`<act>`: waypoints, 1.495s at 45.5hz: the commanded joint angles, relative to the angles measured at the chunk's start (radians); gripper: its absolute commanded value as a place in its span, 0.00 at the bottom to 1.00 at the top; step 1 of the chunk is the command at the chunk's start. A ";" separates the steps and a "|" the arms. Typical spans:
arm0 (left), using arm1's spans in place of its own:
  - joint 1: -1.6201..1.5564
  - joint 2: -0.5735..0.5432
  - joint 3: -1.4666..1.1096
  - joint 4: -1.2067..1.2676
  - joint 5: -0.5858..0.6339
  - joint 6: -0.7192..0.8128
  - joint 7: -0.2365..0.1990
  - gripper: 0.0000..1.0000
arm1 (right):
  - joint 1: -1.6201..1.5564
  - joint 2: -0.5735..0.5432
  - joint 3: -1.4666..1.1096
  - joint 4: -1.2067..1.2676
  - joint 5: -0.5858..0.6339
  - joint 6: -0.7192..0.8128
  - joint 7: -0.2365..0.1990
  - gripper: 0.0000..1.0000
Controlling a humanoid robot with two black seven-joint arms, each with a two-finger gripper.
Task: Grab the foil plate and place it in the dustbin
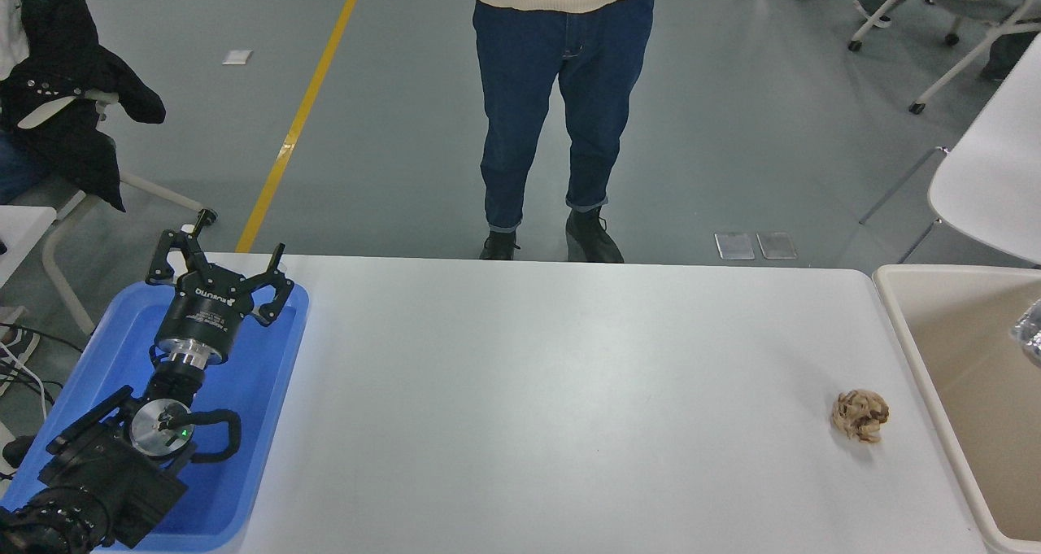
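Only a small shiny corner of the foil plate [1031, 333] shows, at the picture's right edge, over the inside of the beige dustbin [895, 314]. What holds it is cut off by the frame. The dustbin stands against the table's right end, its deep plain interior facing up. My right arm and gripper are out of view. My left gripper [221, 255] is parked open above the blue tray at the lower left, with nothing between its fingers.
A crumpled brown paper ball [860, 415] lies on the white table [553, 391] near the dustbin. The blue tray [260, 391] sits under my left arm. A person in jeans [561, 115] stands at the far edge. Chairs stand at both sides.
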 commanded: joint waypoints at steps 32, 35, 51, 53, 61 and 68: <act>0.000 -0.001 0.000 0.001 0.000 0.000 0.000 1.00 | -0.240 0.160 0.035 -0.053 0.000 -0.682 0.003 1.00; 0.002 0.000 0.000 0.001 0.000 0.000 0.000 1.00 | -0.248 0.167 0.036 -0.055 0.000 -0.691 0.003 1.00; 0.002 0.000 -0.002 0.003 -0.003 0.000 0.000 1.00 | -0.242 0.167 0.072 -0.047 0.002 -0.698 0.006 1.00; 0.002 0.000 0.000 0.001 -0.003 0.000 0.000 1.00 | -0.230 0.169 0.072 -0.036 0.004 -0.694 0.006 1.00; 0.000 0.000 0.000 0.001 -0.003 0.000 0.000 1.00 | -0.116 0.106 0.083 0.163 0.004 -0.687 0.004 1.00; 0.000 0.000 0.000 0.001 -0.003 0.000 0.000 1.00 | -0.001 -0.058 0.079 0.447 -0.010 -0.690 0.003 1.00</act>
